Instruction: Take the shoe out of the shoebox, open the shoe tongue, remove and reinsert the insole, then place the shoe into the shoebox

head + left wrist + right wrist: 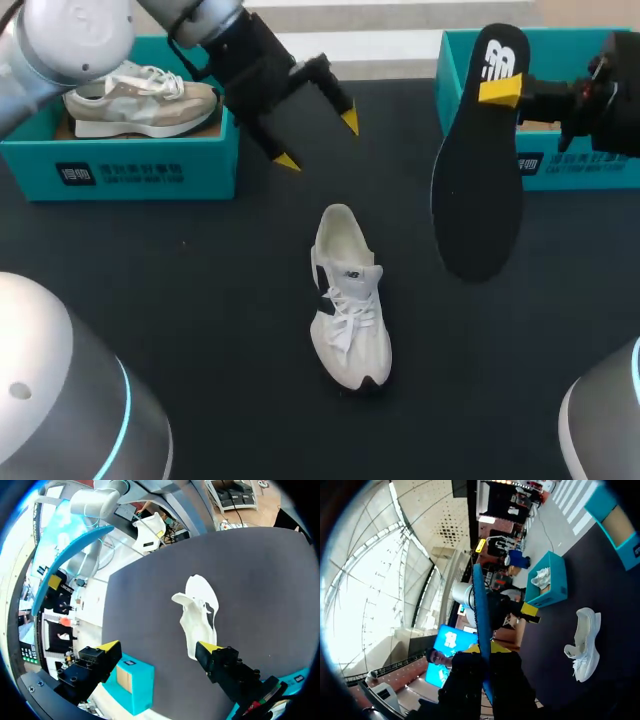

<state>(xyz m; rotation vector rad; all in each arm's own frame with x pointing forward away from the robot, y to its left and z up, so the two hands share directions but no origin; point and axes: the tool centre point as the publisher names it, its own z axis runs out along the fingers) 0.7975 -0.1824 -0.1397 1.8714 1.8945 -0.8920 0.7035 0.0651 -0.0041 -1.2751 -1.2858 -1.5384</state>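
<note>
A: where's the shoe at?
B: middle of the table, well apart from the left shoebox. right hand grips the insole by the right shoebox corner, left hand spread open.

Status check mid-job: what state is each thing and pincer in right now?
white shoe, on the table, outside both boxes, ungripped.
insole, out of the shoe, hanging in the air.
right pincer, shut on the insole.
left pincer, open, empty, above the table.
left shoebox, open, holding a beige shoe.
right shoebox, open.
</note>
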